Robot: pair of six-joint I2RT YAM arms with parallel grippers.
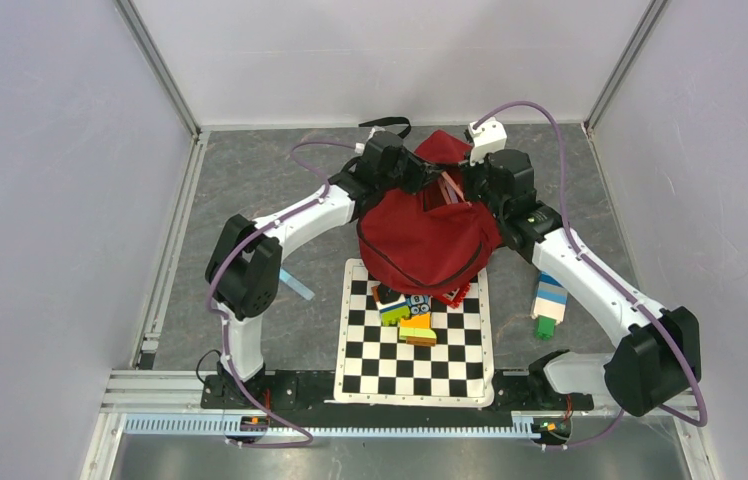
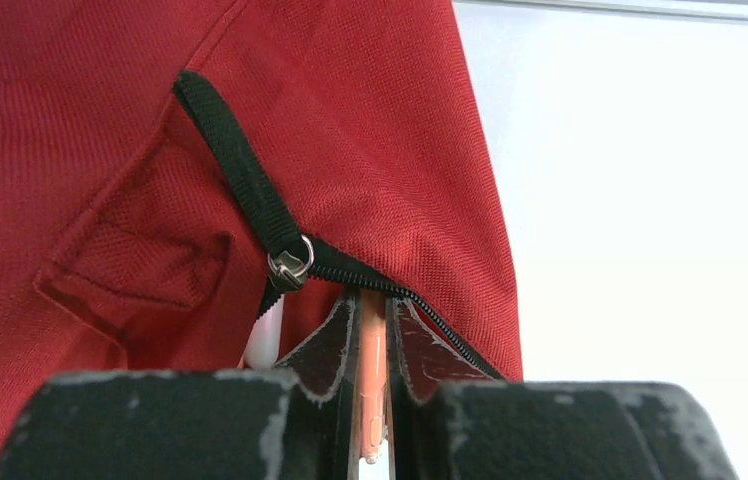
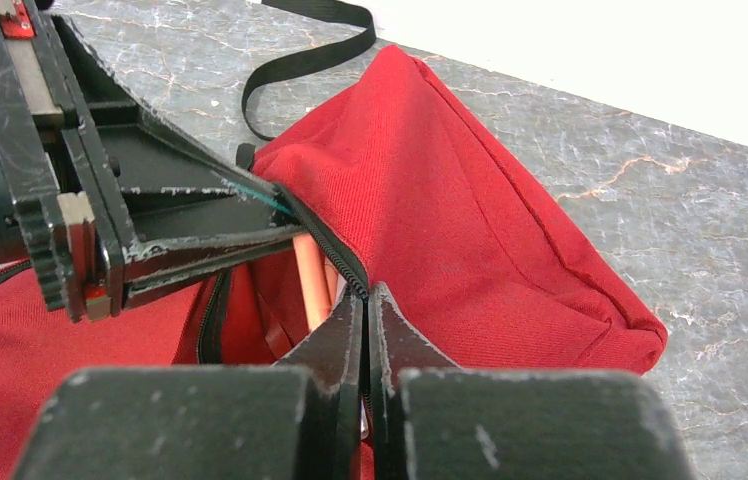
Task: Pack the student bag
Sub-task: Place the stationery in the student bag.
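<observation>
The student bag (image 1: 420, 235), a dark red backpack, lies mid-table with its zipped opening toward the back. My left gripper (image 1: 433, 180) is at that opening, shut on an orange pen (image 2: 373, 370) whose tip points into the gap under the black zipper (image 2: 290, 265). A white pen (image 2: 265, 340) stands in the gap beside it. My right gripper (image 1: 457, 190) is shut on the bag's zipper edge (image 3: 355, 275) and holds the opening up. In the right wrist view the left gripper's fingers (image 3: 200, 225) and the orange pen (image 3: 310, 280) show at the opening.
A checkerboard mat (image 1: 415, 360) lies in front of the bag with colourful toy blocks (image 1: 405, 310) on its far edge. A white, blue and green block stack (image 1: 548, 305) lies to the right. A light blue strip (image 1: 295, 285) lies to the left. A black strap (image 1: 387, 125) trails behind the bag.
</observation>
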